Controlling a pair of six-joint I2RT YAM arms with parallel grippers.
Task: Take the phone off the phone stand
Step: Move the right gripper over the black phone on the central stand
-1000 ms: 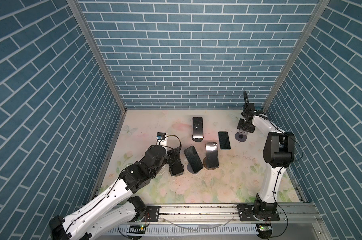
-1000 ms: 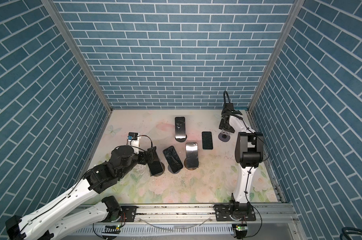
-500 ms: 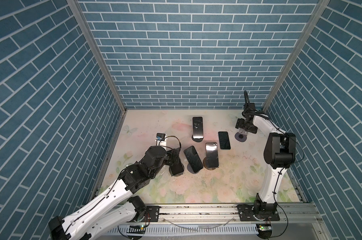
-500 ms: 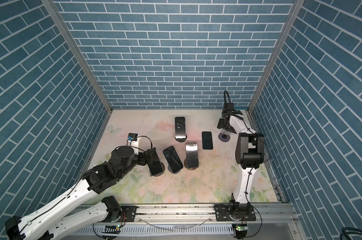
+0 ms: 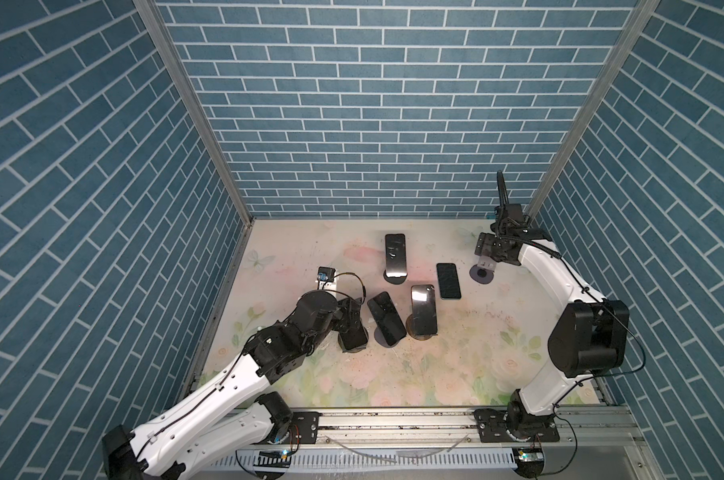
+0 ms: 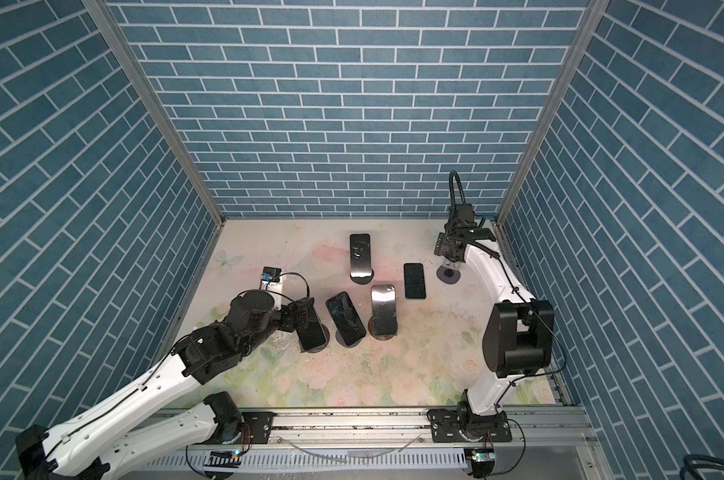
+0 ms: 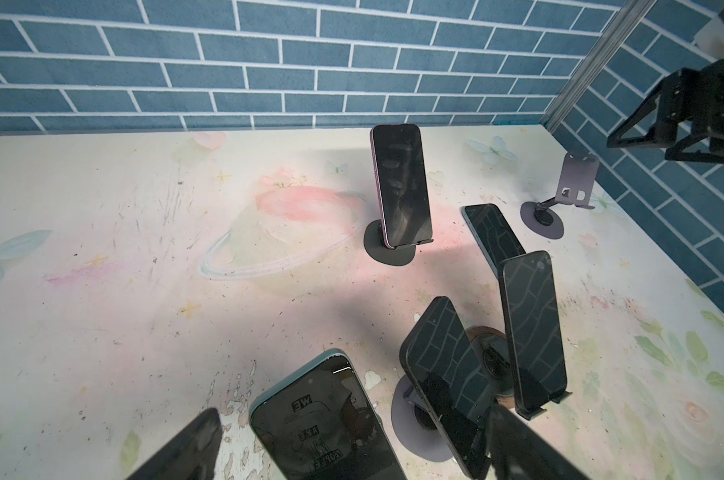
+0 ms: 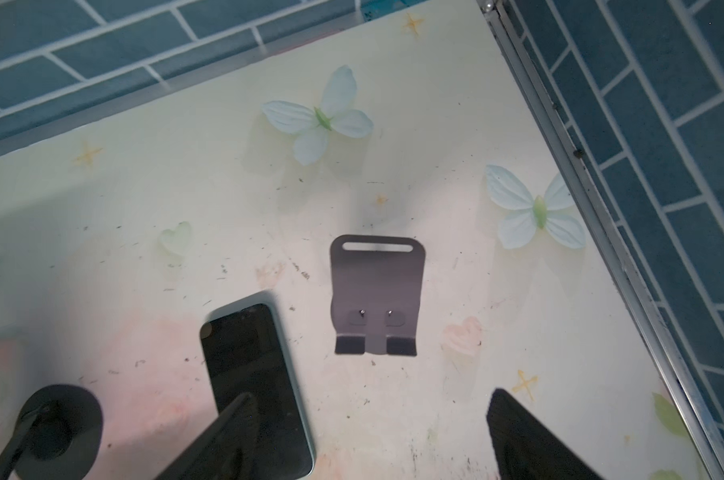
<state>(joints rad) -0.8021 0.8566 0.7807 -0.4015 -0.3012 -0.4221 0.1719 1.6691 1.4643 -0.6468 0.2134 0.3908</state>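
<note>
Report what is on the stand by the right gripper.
Nothing: the stand is bare, plate and lip; a phone lies flat beside it. In both top views the right gripper partly hides it.

Phone (image 5: 448, 280): dark glass, pale teal edge, lying flat with the screen up, right of centre in both top views, long axis running toward the back wall, off the stand. Phone stand (image 5: 487, 277): dark grey, round base with a tilted slotted backplate and 2 small lip tabs, upright and empty. It sits just right of the phone, not touching it.
</note>
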